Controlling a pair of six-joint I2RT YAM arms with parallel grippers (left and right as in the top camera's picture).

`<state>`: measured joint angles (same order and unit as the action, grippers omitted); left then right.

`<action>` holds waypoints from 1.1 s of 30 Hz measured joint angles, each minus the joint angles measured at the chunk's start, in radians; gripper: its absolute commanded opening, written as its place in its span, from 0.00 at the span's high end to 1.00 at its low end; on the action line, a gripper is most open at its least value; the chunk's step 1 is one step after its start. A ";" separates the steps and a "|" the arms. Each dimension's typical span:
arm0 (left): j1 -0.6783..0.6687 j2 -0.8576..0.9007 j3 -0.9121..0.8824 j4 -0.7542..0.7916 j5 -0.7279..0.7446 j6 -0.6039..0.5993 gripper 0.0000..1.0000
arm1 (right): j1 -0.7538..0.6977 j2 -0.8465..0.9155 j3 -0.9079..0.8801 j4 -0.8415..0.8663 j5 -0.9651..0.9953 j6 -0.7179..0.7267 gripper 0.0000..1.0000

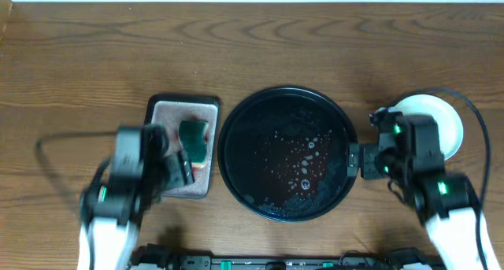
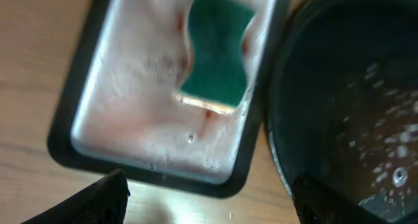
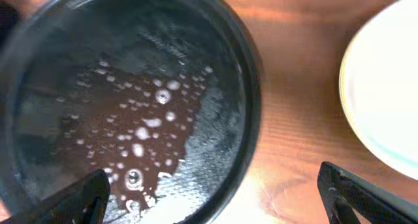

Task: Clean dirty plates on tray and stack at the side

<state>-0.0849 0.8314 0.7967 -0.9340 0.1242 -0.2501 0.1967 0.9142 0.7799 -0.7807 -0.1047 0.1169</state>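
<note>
The round black tray [image 1: 236, 156] sits mid-table with no plates on it, only reddish soapy water and bubbles; it also shows in the right wrist view [image 3: 251, 113] and the left wrist view [image 2: 281, 119]. The plates [image 1: 447, 122] lie stacked at the right, partly hidden by my right arm, and show pale in the right wrist view [image 3: 385, 87]. My left gripper [image 2: 209, 201] is open and empty above the near edge of the small tray. My right gripper [image 3: 212, 194] is open and empty over the tray's right rim.
A small rectangular black-rimmed tray [image 1: 161, 112] with a pinkish wet inside stands left of the round tray and holds a green sponge [image 1: 194, 138], also in the left wrist view [image 2: 219, 51]. Cables trail beside both arms.
</note>
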 measured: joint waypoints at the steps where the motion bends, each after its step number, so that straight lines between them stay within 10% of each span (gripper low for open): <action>1: 0.000 -0.077 -0.024 0.012 -0.004 0.004 0.19 | 0.012 -0.066 -0.028 0.020 0.006 0.000 0.01; 12: 0.000 -0.575 -0.092 0.019 -0.023 0.015 0.20 | 0.032 -0.440 -0.121 0.008 0.027 0.000 0.01; 33: 0.000 -0.589 -0.093 -0.005 -0.024 0.015 0.20 | 0.032 -0.484 -0.154 -0.059 0.058 -0.016 0.01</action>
<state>-0.0849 0.2420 0.7033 -0.9390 0.1005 -0.2348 0.2291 0.4301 0.6258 -0.8394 -0.0471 0.1009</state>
